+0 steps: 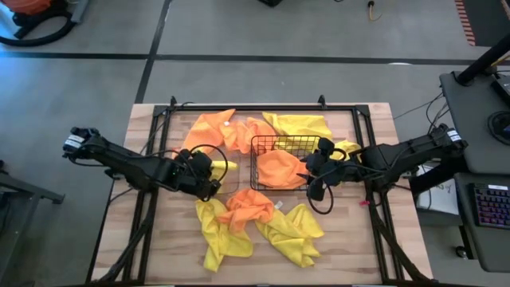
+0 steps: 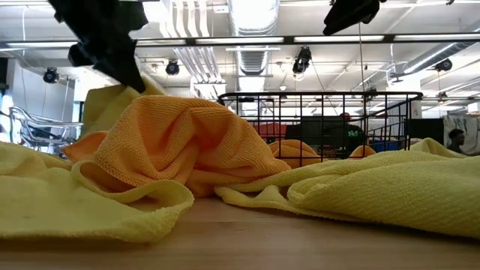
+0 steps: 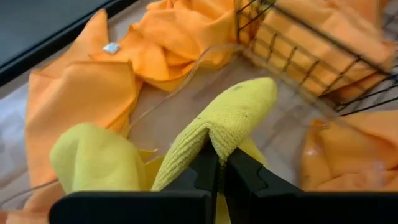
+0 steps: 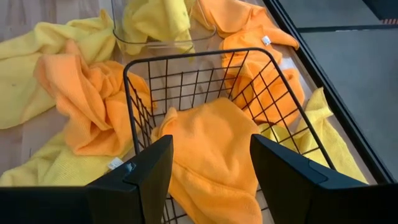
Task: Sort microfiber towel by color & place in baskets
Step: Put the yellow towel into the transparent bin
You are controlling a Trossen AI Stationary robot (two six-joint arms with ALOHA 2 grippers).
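Nearest the table's front edge, yellow towels (image 1: 291,235) and a crumpled orange towel (image 1: 249,209) lie loose on the wood. Behind them, the left gripper (image 3: 217,163) pinches a fold of a yellow towel (image 3: 230,118) above the clear plastic basket (image 1: 209,166). The right gripper (image 4: 211,171), fingers spread, hovers over the black wire basket (image 4: 186,68), which holds an orange towel (image 4: 211,155). Farther back lie more orange towels (image 1: 219,129) and another yellow towel (image 1: 303,123).

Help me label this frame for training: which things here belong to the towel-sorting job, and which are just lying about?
Job:
yellow towels
orange towels
black wire basket holding an orange towel
clear plastic bin
left gripper pinching a yellow towel
right gripper, open over the wire basket

Lying about:
keyboard
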